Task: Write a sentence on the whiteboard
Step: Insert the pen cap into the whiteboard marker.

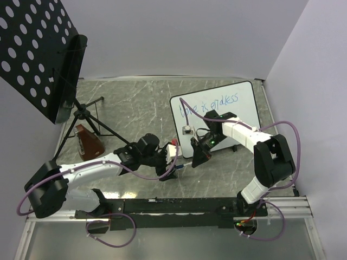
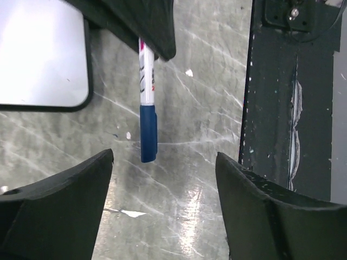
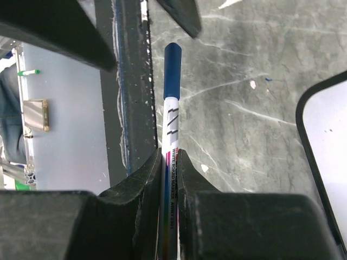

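The whiteboard [image 1: 227, 116] lies at the back right, its corner also showing in the left wrist view [image 2: 43, 54] and the right wrist view [image 3: 328, 141]. The sentence [image 1: 209, 105], thin blue words reading about "love is endless", runs along its top. My right gripper [image 1: 196, 160] hangs just in front of the board's near left corner, shut [image 3: 169, 157] on a white marker [image 3: 171, 124] with its blue cap on. The capped end [image 2: 148, 132] points toward my left gripper [image 2: 165, 162]. That gripper stands open and empty, a short way from the cap [image 1: 174, 164].
A black perforated panel [image 1: 38, 49] on a tripod stand [image 1: 89, 122] fills the back left, with a brown wedge-shaped object [image 1: 89, 142] by its legs. A black rail [image 1: 179, 206] runs along the near edge, also seen in the left wrist view [image 2: 282, 108]. Walls close in behind and on the right.
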Tool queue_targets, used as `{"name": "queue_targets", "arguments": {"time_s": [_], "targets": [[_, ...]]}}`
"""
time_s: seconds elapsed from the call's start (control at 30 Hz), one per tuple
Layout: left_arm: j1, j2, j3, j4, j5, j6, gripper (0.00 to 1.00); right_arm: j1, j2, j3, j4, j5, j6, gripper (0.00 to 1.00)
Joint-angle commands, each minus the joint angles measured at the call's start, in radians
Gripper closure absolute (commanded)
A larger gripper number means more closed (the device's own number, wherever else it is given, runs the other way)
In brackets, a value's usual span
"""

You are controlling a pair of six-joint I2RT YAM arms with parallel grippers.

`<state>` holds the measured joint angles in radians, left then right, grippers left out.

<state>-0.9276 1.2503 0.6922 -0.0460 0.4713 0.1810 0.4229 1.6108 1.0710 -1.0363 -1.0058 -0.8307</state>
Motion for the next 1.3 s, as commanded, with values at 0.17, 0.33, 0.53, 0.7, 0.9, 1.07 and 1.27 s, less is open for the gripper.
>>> {"name": "queue_targets", "arguments": {"time_s": [0.17, 0.33, 0.53, 0.7, 0.9, 1.07, 1.27], "targets": [[0.032, 0.067, 0.053, 0.075, 0.061, -0.011, 0.26, -0.003, -0.069, -0.003, -0.067, -0.096, -0.117, 1.0], [0.055, 0.081, 0.072, 0.078, 0.095, -0.017, 0.34, -0.001, -0.068, 0.0, -0.079, -0.109, -0.133, 1.0], [0.061, 0.135, 0.113, 0.054, 0.151, -0.028, 0.47, -0.001, -0.066, 0.003, -0.08, -0.112, -0.131, 1.0], [0.061, 0.172, 0.136, 0.017, 0.22, -0.018, 0.65, -0.001, -0.068, 0.004, -0.079, -0.116, -0.127, 1.0], [0.059, 0.219, 0.174, 0.055, 0.285, -0.083, 0.99, 0.002, -0.063, 0.006, -0.077, -0.125, -0.119, 1.0], [0.059, 0.247, 0.197, 0.244, 0.302, -0.227, 0.99, 0.03, -0.058, 0.009, -0.071, -0.131, -0.102, 1.0], [0.061, 0.273, 0.24, 0.414, 0.3, -0.324, 0.99, 0.05, -0.052, 0.01, -0.059, -0.136, -0.071, 1.0]]}}
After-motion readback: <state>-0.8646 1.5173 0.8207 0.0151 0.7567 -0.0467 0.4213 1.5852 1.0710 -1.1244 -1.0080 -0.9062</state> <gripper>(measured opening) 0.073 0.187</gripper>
